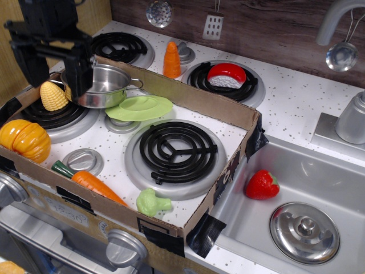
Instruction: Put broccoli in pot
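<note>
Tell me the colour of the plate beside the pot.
Light green plate, seen in the only view, observation.image.

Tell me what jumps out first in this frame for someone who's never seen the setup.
The black gripper at upper left, hanging in front of the shiny steel pot at the back of the cardboard-walled stovetop. The bright toys follow: an orange pumpkin at the left edge, a carrot along the front wall, a red strawberry in the sink. The small pale-green broccoli lies at the front, far from the pot.
</note>
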You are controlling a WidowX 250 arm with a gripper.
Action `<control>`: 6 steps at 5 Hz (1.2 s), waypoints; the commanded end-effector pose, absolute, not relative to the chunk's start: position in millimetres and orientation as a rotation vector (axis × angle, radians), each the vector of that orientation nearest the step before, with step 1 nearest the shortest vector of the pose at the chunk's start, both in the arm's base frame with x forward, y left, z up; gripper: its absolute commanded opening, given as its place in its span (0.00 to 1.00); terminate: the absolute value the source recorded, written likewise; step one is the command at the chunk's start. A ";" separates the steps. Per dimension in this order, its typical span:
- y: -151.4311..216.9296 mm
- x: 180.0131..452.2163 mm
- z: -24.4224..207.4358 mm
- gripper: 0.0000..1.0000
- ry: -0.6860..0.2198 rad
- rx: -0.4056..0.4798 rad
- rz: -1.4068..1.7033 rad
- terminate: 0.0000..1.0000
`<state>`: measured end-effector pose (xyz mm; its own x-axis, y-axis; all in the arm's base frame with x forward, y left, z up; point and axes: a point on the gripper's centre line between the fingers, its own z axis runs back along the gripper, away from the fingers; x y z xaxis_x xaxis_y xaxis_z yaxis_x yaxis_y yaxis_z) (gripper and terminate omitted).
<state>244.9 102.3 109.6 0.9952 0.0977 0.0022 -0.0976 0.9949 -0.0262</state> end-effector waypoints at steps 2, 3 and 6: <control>70.1 265.0 139.2 1.00 -0.072 0.012 -0.011 0.00; 52.5 259.6 141.9 1.00 -0.063 0.020 0.011 0.00; 13.0 241.2 102.4 1.00 -0.094 -0.022 0.055 0.00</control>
